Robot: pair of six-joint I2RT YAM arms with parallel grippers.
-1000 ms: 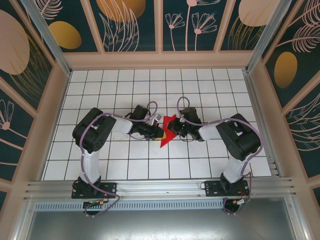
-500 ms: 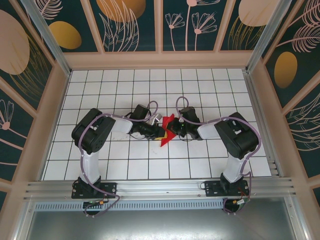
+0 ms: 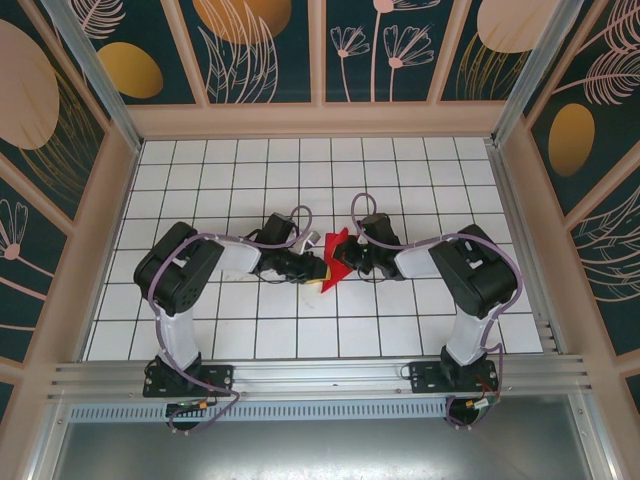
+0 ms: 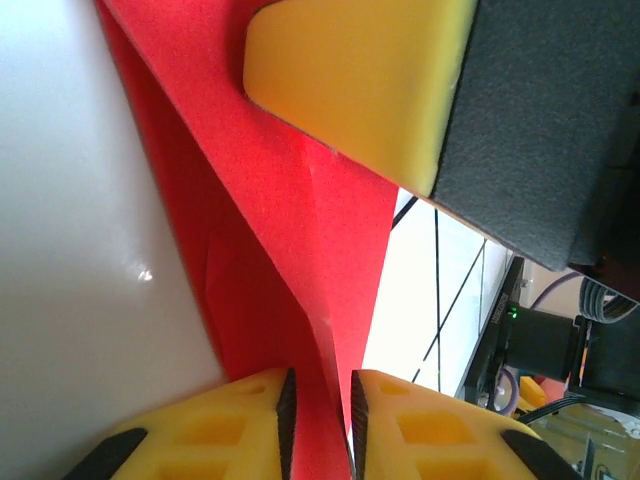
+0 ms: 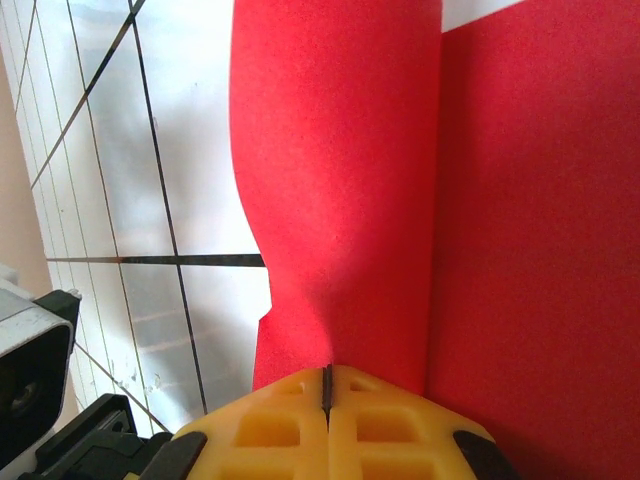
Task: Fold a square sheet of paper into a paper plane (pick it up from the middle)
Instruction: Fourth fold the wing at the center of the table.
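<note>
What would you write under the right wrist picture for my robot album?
Right pincer shut tight on the folded red paper, white gridded table beside it.

A white gridded table (image 3: pixel 200 330) sat inside dark leaf-patterned walls (image 3: pixel 270 50), an aluminium rail (image 3: pixel 320 378) along its near edge.

The top camera looks steeply down from above the near edge and takes in the whole tiled table (image 3: pixel 200 180). The 2 wrist cameras sit very close, facing each other across the red paper (image 3: pixel 331 272) at that frame's centre.
</note>
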